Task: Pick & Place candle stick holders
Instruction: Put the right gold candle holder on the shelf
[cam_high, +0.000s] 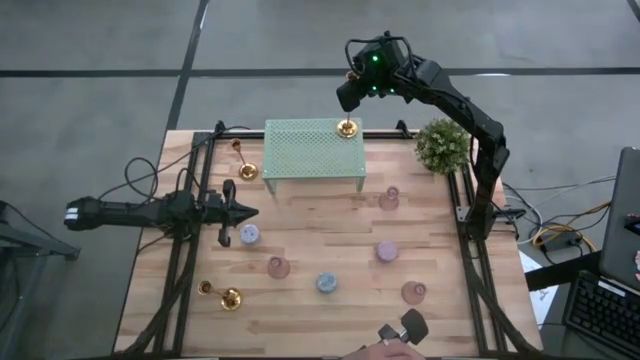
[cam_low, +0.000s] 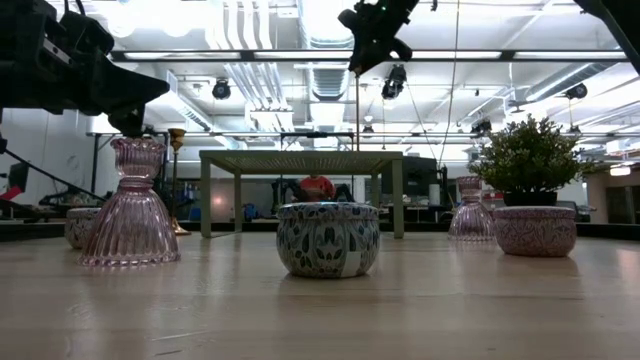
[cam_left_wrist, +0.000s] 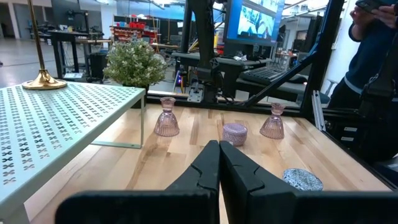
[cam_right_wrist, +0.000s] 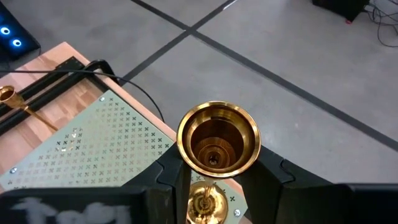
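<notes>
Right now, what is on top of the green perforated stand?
One gold candlestick stands upright at the green stand's far right corner, the right tool closed on its stem below the cup. The arm hides no part of that corner.

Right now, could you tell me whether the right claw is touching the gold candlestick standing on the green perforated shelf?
Touching. In the right wrist view the right claw has both fingers pressed against the candlestick just below its top cup, no gap either side.

You are seeing one gold candlestick (cam_high: 347, 128) standing upright on the green rack (cam_high: 300, 150); another (cam_high: 244, 160) is standing on the table beside the rack, a third (cam_high: 222, 294) lying at the table's near-left.
</notes>
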